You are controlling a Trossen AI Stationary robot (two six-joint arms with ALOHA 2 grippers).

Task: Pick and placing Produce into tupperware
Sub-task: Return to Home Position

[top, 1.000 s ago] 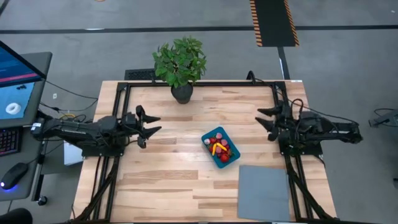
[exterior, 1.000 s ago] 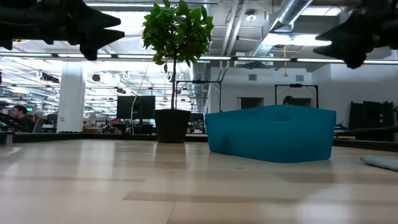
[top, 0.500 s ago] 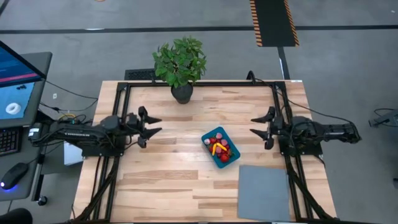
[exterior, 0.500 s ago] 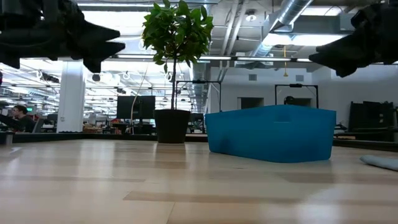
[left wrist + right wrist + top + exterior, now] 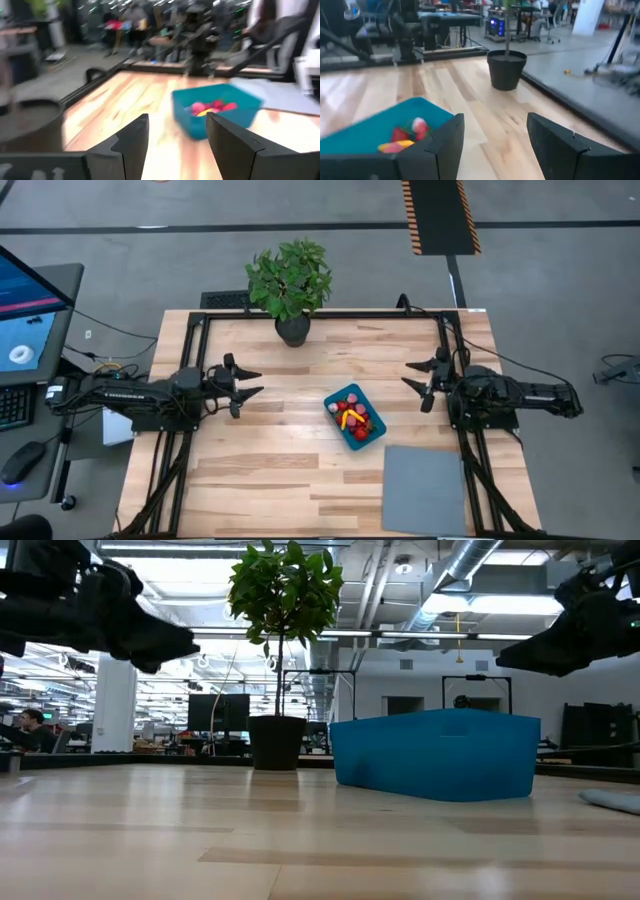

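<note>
The produce (image 5: 352, 418) is seen gathered inside the tub (image 5: 435, 755), which is set just right of the middle of the desk (image 5: 270, 470), apart from the mat (image 5: 424, 488) at the front right corner. The left jaws are held spread and empty near the left edge, the right jaws likewise near the right edge. A plant (image 5: 290, 280) is stood at the back edge.
</note>
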